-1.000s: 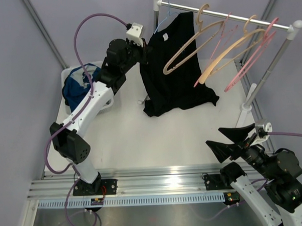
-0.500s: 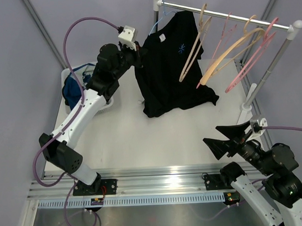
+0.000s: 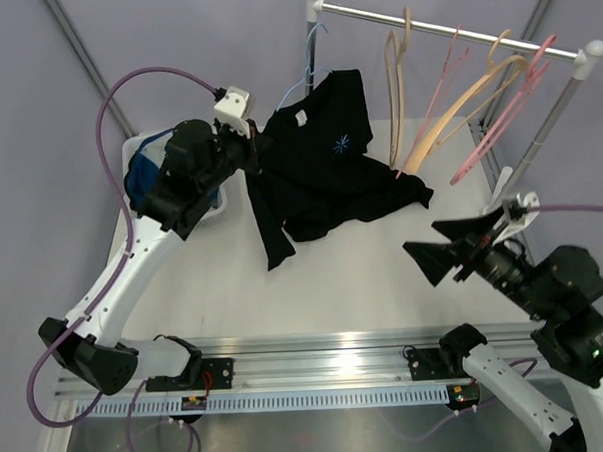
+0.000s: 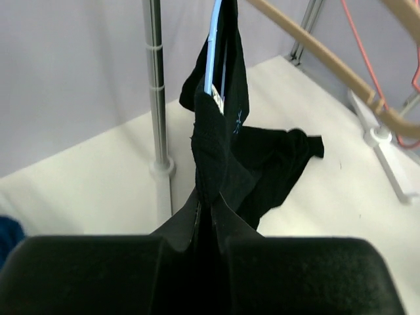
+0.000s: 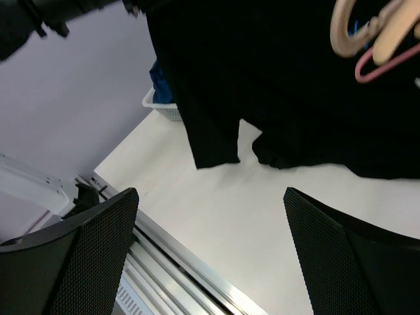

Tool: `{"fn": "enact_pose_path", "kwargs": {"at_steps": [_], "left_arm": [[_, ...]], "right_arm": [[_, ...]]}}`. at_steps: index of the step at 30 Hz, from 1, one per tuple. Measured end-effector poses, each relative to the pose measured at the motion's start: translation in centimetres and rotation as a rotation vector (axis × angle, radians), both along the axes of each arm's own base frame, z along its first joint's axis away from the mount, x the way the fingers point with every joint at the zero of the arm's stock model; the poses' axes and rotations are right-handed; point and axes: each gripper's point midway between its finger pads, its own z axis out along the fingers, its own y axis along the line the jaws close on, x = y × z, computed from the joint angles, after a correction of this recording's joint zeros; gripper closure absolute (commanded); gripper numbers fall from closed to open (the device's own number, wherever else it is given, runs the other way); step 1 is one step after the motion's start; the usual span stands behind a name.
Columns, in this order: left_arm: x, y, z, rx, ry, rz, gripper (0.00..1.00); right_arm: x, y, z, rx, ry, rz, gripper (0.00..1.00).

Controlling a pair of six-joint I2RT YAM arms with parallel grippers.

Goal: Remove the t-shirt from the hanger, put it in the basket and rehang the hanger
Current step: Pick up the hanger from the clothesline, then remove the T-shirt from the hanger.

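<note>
**A:** Where is the black t-shirt (image 3: 329,170)?

**B:** Upper middle of the overhead frame, stretched out at a slant. Its neck is still on the blue hanger (image 3: 309,55), whose hook sits by the left end of the rail (image 3: 473,30). In the left wrist view, the blue wire runs into the collar at the top centre.

**A:** And the lower part?

**B:** The hem lies bunched on the white surface (image 3: 335,295) just right of centre. One sleeve dangles on the left side of the cloth, lower down.

**A:** What has hold of it?

**B:** The left end effector (image 3: 258,150), upper left of centre. Its jaws are pinched narrow on a fold of the black fabric. In its own camera, the cloth rises straight out of the grip towards the hanger.

**A:** And the other arm?

**B:** The right end effector (image 3: 461,251) hangs at the lower right, well apart from the shirt. Its jaws are spread wide with nothing between them. Its camera looks past its two black pads (image 5: 72,256) at the shirt and the surface.

**A:** Anything else around?

**B:** Tan hangers (image 3: 391,92) and pink hangers (image 3: 507,107) hang bare on the rail, upper right. A white basket (image 3: 131,148) holding blue clothes (image 3: 142,188) stands at the left edge of the surface, partly behind the left arm.
</note>
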Motion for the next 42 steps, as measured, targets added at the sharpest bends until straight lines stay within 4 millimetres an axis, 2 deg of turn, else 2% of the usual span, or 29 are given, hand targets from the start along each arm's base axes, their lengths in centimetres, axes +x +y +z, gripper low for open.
{"fn": "enact_pose_path", "kwargs": {"at_steps": [4,6,10,14,17,20,22,25,26,28,29,34,42], "left_arm": [[-3.0,1.9,-0.3,0.029,0.018,0.005,1.00],[-5.0,3.1,-0.2,0.031,0.016,0.001,1.00],[-9.0,5.1,1.7,0.009,-0.017,-0.010,1.00],[-12.5,6.4,3.4,-0.026,-0.060,-0.043,1.00],[-14.6,6.6,3.1,-0.045,-0.046,-0.089,1.00],[-16.4,6.1,1.7,-0.061,0.001,-0.155,1.00],[-17.2,5.8,0.2,-0.068,0.035,-0.186,1.00],[-17.9,5.7,-2.0,-0.068,0.087,-0.206,1.00],[-18.0,5.6,-2.4,-0.067,0.103,-0.210,1.00],[-18.2,5.5,-2.8,-0.070,0.123,-0.219,1.00],[-18.3,5.4,-2.9,-0.074,0.127,-0.224,1.00],[-18.9,5.0,-3.0,-0.098,0.136,-0.256,1.00],[-20.1,4.6,-4.5,-0.117,0.151,-0.312,1.00]], "right_arm": [[2.4,1.2,7.7,0.018,-0.068,-0.002,0.04],[3.7,1.7,10.5,0.046,-0.126,-0.006,0.07],[5.5,2.8,12.0,0.063,-0.159,-0.002,0.10],[6.9,3.9,13.6,0.080,-0.184,0.021,0.12],[7.3,4.6,14.9,0.095,-0.206,0.045,0.15],[7.4,5.0,15.9,0.120,-0.231,0.056,0.16],[7.4,5.6,16.3,0.130,-0.243,0.070,0.16],[6.9,7.7,16.6,0.103,-0.264,0.103,0.14],[6.0,9.8,17.0,0.099,-0.269,0.169,0.13],[6.0,12.2,17.0,0.078,-0.273,0.193,0.13],[6.2,13.0,16.7,0.065,-0.271,0.195,0.13],[9.6,15.7,13.3,-0.056,-0.234,0.104,0.13],[12.8,18.4,9.2,-0.182,-0.204,0.011,0.15]]}}
